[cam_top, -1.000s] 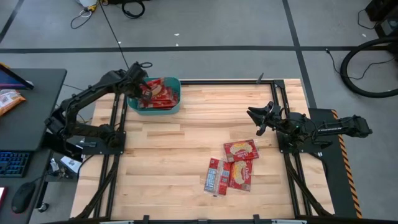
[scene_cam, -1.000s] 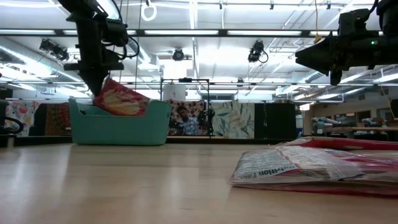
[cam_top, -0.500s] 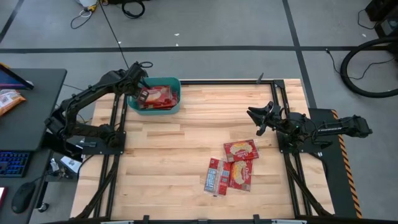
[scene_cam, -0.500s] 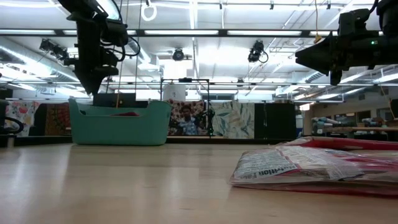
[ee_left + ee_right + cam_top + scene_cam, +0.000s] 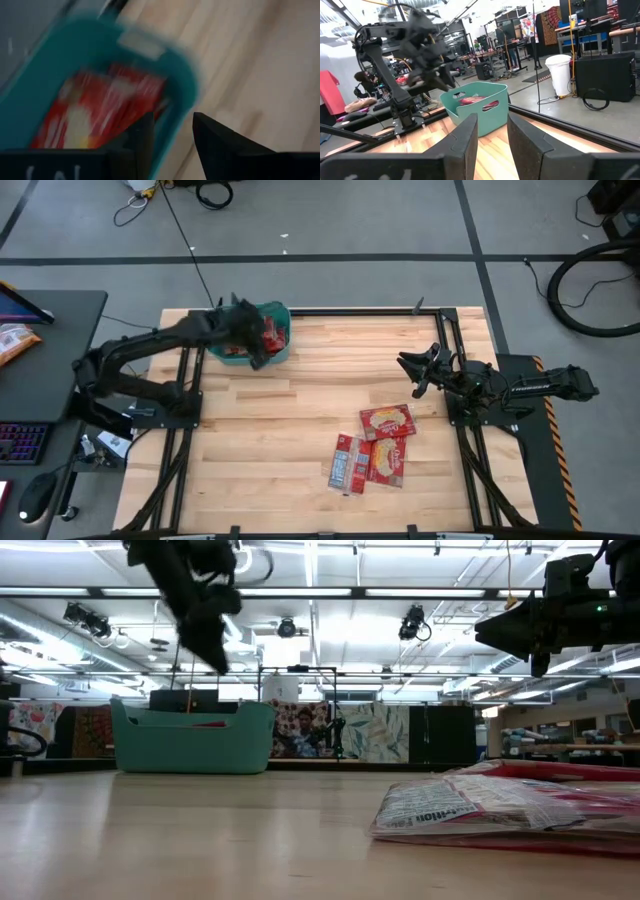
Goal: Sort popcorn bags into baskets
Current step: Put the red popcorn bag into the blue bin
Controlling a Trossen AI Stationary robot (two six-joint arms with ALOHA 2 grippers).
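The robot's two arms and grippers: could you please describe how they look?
Both arms are dark, nearly black, jointed links. The left gripper and right gripper each end in two slim dark fingers. A black-and-orange hazard stripe runs beside the right arm's base, and thin black cables trail along the left arm.

One teal basket (image 5: pixel 278 352); three popcorn bags on table (image 5: pixel 387 421), more inside basket.

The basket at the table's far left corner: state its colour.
Teal. The basket shows best in the low view, its plain wall side-on, red popcorn bags inside.
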